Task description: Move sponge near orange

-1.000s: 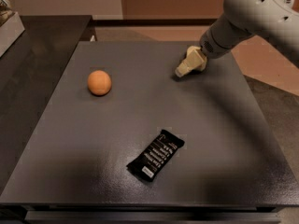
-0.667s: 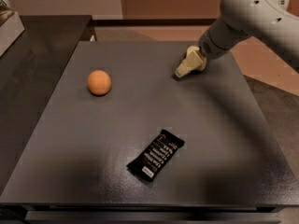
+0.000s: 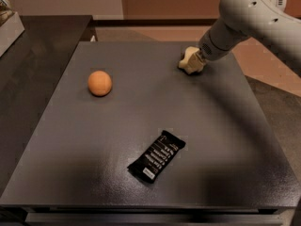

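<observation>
The orange (image 3: 99, 83) lies on the dark grey table (image 3: 84, 173), left of centre. My gripper (image 3: 190, 62) is at the far right of the table, at the end of the white arm (image 3: 244, 18) that comes in from the upper right. A pale cream lump with wavy sides sits at the gripper's tip, down at the tabletop. This looks like the sponge (image 3: 188, 66), but I cannot separate it clearly from the gripper's own cream parts. It is about half the table's width to the right of the orange.
A black snack bar wrapper (image 3: 156, 156) lies flat near the front middle of the table. A darker counter (image 3: 33, 55) adjoins the table on the left, with a pale box (image 3: 8, 22) at its far left edge. Floor lies beyond the right edge.
The cream shape at the arm's tip was long and pointed down-left; now it is shorter and more compact. The arm has shifted slightly. The orange and the wrapper have not moved.
</observation>
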You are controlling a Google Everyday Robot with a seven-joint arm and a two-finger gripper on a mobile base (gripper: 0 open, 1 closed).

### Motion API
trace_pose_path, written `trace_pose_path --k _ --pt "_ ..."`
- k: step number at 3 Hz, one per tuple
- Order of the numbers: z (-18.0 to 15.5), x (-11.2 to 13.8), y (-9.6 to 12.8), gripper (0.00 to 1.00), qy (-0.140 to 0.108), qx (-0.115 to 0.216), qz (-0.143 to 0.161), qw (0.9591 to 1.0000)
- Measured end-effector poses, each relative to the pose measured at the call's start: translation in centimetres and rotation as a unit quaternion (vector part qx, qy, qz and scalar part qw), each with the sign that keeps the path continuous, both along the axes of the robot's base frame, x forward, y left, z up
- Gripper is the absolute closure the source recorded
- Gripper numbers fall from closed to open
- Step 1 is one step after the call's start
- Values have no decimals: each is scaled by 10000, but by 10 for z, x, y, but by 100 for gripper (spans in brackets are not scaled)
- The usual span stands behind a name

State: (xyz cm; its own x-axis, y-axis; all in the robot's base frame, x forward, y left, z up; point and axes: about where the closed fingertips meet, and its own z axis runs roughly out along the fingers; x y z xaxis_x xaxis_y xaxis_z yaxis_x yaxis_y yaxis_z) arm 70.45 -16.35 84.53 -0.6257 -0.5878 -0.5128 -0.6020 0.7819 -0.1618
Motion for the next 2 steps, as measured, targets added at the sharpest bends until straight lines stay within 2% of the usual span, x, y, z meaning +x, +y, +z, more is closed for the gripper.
trace_pose_path --k 1,2 --pt "-2 0 -1 64 39 49 -1 10000" --pt "7 -4 3 88 -34 127 127 9998"
